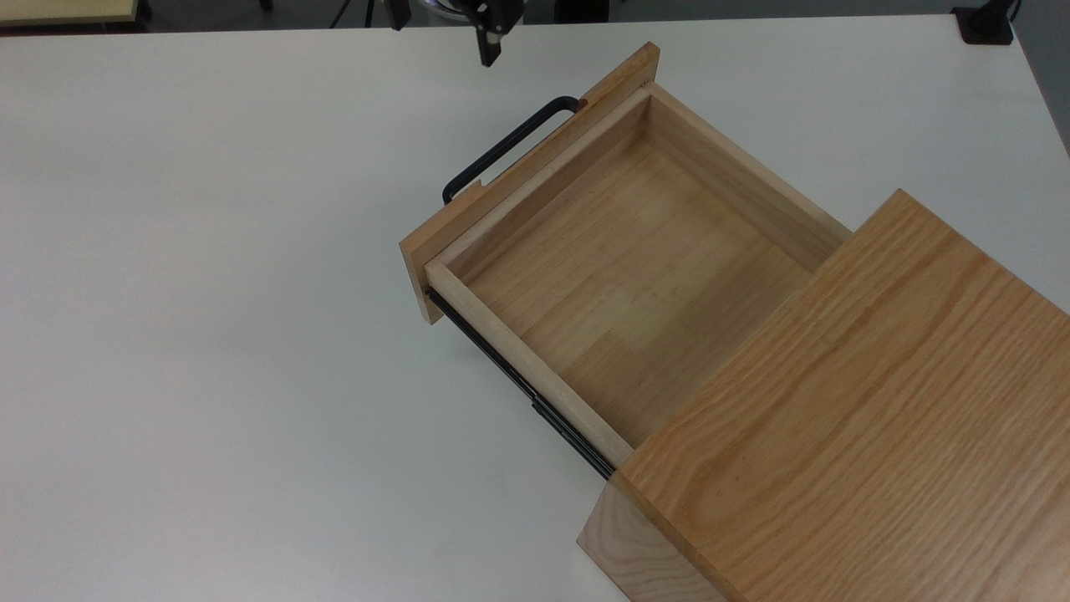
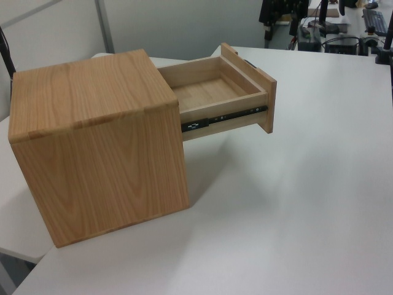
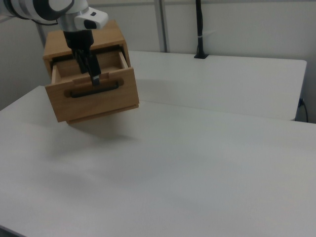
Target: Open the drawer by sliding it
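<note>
The drawer [image 1: 627, 276] stands pulled far out of its oak-grained casing [image 1: 853, 401], and its light-wood tray is empty. On the flat front panel [image 3: 94, 101] the black handle [image 1: 510, 146] is free, with nothing holding it. My gripper [image 1: 443, 21] hangs open at the top view's upper edge, up and to the left of the handle and apart from it. In the left view the gripper [image 2: 282, 18] is above and behind the drawer [image 2: 215, 92]. Seen from the right view, the gripper [image 3: 93, 71] overlaps the drawer front, just above the handle [image 3: 94, 90].
The casing [image 2: 92, 135] stands on a white table [image 1: 209, 293] with broad bare surface on the top view's left. A black post [image 3: 199, 29] rises at the table's far edge. A black mount [image 1: 986, 25] sits at the top view's upper right corner.
</note>
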